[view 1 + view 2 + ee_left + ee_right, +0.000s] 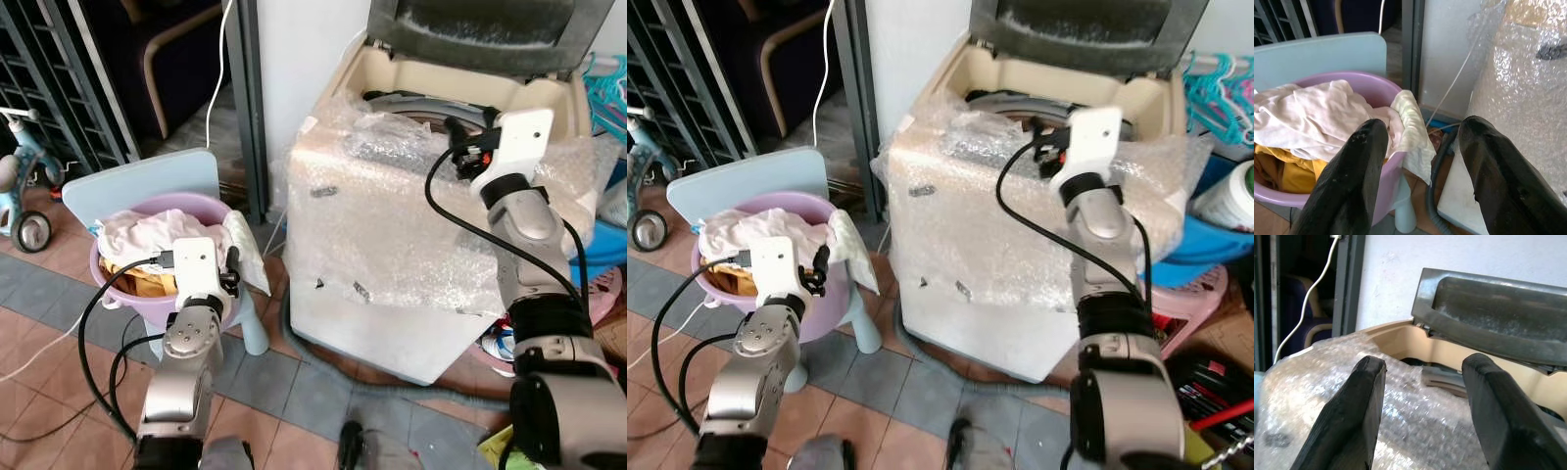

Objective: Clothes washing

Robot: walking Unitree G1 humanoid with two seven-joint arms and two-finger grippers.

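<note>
A purple basin (192, 203) heaped with white clothes (147, 235) and a yellow garment (1290, 171) stands on a pale blue child's chair (137, 176). A white cloth (1411, 131) hangs over the basin's rim on the washer side. My left gripper (1422, 132) hovers open just outside that rim, holding nothing. To the right is a top-loading washing machine (392, 235) wrapped in bubble wrap, its lid (480, 29) raised and its drum opening (416, 103) showing. My right gripper (1422, 367) is open above the machine's front top edge, pointing at the opening.
A grey drain hose (323, 357) curls on the tiled floor at the washer's foot. A child's tricycle (22, 186) and a metal gate (59, 78) are at the left. A blue tub (1215, 245), hangers (1215, 83) and shoes crowd the right side.
</note>
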